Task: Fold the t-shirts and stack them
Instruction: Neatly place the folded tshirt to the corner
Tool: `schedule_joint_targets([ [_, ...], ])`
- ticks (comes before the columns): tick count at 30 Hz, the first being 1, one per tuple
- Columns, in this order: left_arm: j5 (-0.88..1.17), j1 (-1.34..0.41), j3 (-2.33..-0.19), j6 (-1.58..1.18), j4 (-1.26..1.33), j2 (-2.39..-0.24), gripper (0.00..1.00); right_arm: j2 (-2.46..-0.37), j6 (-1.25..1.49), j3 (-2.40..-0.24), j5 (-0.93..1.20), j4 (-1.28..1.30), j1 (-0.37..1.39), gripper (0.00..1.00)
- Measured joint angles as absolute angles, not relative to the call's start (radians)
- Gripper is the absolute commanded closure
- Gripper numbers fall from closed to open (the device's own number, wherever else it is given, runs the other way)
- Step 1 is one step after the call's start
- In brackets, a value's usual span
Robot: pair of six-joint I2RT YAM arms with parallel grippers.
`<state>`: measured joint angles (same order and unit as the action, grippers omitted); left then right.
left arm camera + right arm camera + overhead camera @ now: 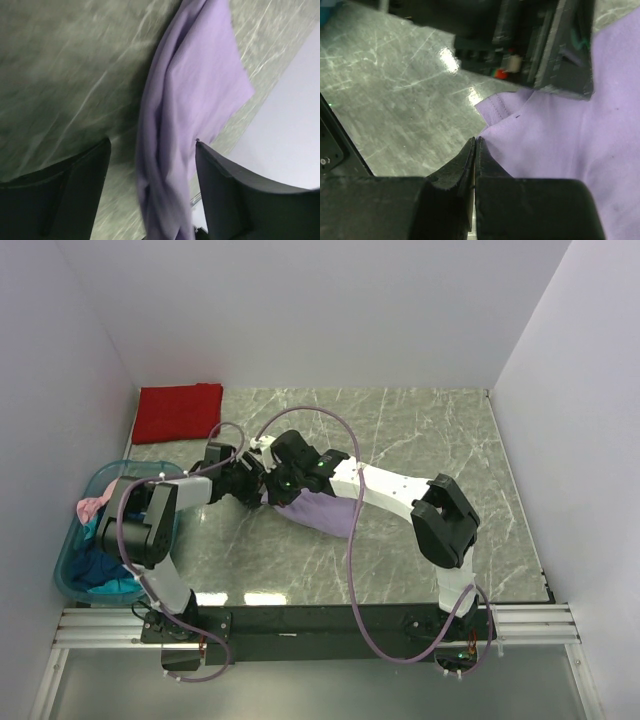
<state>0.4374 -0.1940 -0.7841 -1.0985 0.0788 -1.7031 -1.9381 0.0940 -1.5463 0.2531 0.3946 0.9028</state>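
A light purple t-shirt (325, 512) hangs bunched between both grippers near the table's middle. My right gripper (475, 140) is shut, pinching an edge of the purple cloth (580, 150) at its fingertips. My left gripper (152, 142) stands open just beside it, and a hanging fold of the same shirt (200, 90) runs down between its two fingers. In the top view the left gripper (255, 483) and right gripper (282, 483) almost touch. A folded red t-shirt (178, 412) lies flat at the back left corner.
A translucent teal tub (66, 565) sits at the left edge, holding a pink shirt (92, 507) and dark blue cloth (100, 565). White walls close in the marbled table (440, 440) on three sides. A purple cable (352, 570) loops over the right arm.
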Motion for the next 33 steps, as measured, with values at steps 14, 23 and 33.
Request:
schedule_joint_targets([
  [14,0.355,-0.229,-0.883,-1.149,0.112,-1.805,0.46,-1.938,0.122,-1.547,0.254,0.368,0.911,1.0],
  [23,0.299,-0.267,-0.903,-1.149,0.089,-1.818,0.79,-1.938,0.138,-1.555,0.252,0.351,0.912,1.0],
  [33,0.187,-0.29,-1.057,-0.976,-0.052,-1.876,1.0,-1.933,0.182,-1.552,0.276,0.344,0.897,0.15],
])
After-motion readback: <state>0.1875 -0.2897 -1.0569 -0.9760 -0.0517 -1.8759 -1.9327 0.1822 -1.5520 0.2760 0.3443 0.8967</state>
